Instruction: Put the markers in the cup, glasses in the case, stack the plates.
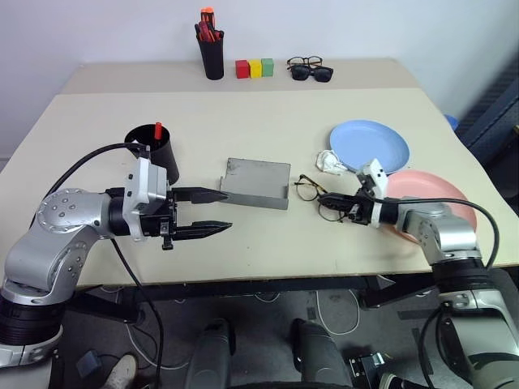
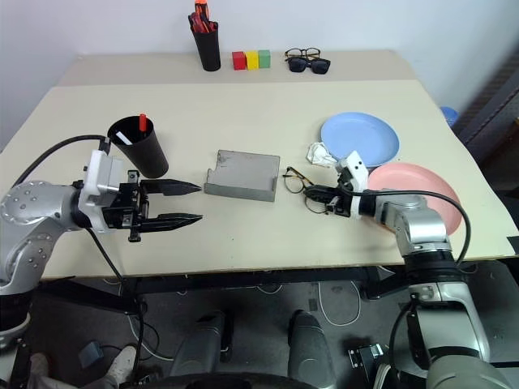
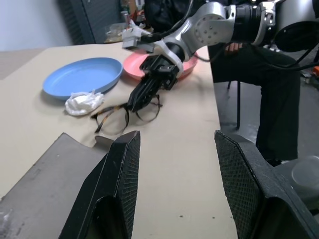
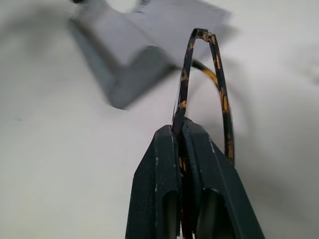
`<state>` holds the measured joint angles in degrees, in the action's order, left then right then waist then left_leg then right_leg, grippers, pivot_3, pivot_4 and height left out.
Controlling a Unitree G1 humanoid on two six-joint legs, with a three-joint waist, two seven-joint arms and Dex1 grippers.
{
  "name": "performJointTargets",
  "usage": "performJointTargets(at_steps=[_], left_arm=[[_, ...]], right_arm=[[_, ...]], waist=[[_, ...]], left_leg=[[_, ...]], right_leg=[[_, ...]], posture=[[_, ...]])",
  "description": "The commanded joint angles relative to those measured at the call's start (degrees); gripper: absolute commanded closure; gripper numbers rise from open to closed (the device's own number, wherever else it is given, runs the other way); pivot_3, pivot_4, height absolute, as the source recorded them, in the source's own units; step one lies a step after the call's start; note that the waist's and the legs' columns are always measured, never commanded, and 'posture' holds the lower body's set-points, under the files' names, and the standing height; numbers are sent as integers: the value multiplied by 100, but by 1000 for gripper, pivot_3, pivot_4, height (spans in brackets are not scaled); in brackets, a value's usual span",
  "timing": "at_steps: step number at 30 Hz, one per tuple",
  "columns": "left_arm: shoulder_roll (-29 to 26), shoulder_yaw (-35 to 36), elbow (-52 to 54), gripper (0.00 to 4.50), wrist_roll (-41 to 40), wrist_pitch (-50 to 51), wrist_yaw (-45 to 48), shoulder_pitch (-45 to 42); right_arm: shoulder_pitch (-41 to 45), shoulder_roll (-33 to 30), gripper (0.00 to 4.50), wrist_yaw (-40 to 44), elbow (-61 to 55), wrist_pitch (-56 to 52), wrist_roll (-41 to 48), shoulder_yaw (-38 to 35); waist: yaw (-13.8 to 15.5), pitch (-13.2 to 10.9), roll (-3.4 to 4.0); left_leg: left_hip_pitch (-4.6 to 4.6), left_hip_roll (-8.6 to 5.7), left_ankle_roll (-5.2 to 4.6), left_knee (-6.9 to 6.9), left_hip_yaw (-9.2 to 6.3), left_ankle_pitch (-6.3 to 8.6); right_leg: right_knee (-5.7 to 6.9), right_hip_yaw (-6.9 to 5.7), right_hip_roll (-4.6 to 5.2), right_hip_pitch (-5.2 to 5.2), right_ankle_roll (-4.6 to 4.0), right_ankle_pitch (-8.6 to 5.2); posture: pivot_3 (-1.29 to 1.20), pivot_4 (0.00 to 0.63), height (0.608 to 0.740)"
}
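Observation:
The glasses (image 1: 310, 189), thin and dark with tortoiseshell flecks, sit right of the open grey case (image 1: 258, 182). My right gripper (image 1: 331, 203) is shut on their bridge; the far lens still rests low by the table. My left gripper (image 1: 225, 211) hovers open and empty at the case's left end. The black cup (image 1: 154, 152) stands behind the left hand with a red marker (image 1: 157, 128) upright in it. The light blue plate (image 1: 369, 144) and the pink plate (image 1: 430, 193) lie side by side at the right, the pink one partly hidden by my right arm.
A crumpled white tissue (image 1: 328, 160) lies between the blue plate and the glasses. At the back stand a black pen holder (image 1: 212, 50) with red pens, three coloured blocks (image 1: 255, 68), and another pair of glasses with sunglasses (image 1: 309, 70).

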<state>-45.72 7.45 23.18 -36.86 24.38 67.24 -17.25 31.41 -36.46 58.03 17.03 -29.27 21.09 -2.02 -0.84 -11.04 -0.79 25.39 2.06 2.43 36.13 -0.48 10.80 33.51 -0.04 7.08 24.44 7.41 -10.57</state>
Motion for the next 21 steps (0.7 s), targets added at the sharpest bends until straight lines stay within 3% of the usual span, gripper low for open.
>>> performJointTargets(at_steps=[1,7,21], left_arm=[[2,116,115,2106,-31,-67,-123,131],[-53,345,265,2106,-111,-15,-375,426],[-193,1215,1036,2106,-439,310,-1133,1329]], right_arm=[[440,89,4414,-11,-343,134,295,-329],[869,1000,4414,-29,-583,416,570,-217],[1173,2661,4414,-80,1063,3113,-172,266]], waist=[[-41,-1,2],[-130,-1,3],[-186,-4,7]], left_leg=[[-1,0,0,-2,0,0],[-6,42,0,-13,0,0],[-5,57,2,-19,8,0]], right_leg=[[0,0,0,2,0,0],[6,-1,-40,8,-1,0],[2,-1,-52,15,-24,15]], posture=[[0,150,740],[0,150,740],[0,150,740]])
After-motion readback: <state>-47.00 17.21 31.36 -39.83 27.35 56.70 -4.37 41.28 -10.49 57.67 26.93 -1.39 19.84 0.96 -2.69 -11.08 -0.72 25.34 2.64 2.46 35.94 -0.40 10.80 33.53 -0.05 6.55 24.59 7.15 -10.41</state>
